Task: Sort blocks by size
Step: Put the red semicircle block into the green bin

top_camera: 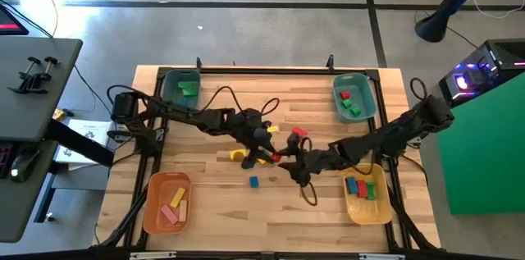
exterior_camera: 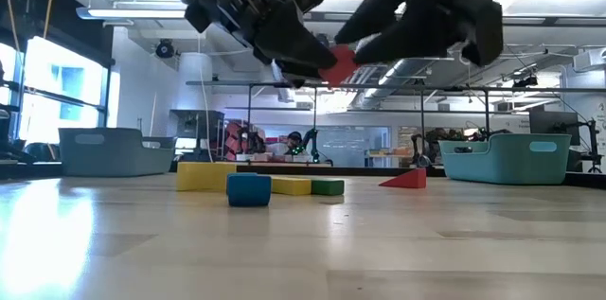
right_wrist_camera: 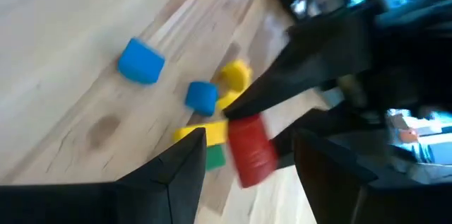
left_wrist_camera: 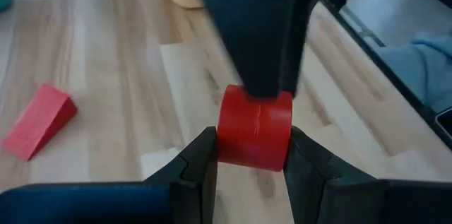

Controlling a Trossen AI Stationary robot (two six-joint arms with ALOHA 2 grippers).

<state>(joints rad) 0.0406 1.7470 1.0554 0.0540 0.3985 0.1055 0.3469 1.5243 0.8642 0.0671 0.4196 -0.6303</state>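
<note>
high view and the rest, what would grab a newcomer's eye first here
The two dark arms meet over the middle of the wooden table, where the left gripper holds a red wooden cylinder block in the air and the right gripper faces it with open jaws. Below lie loose blocks, among them a blue cube and a red wedge. Teal, orange and yellow plastic bins sit at the four corners.

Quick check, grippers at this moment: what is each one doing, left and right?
Left gripper: closed on the red block, held above the table.
Right gripper: open, its fingers either side of the same red block.
</note>
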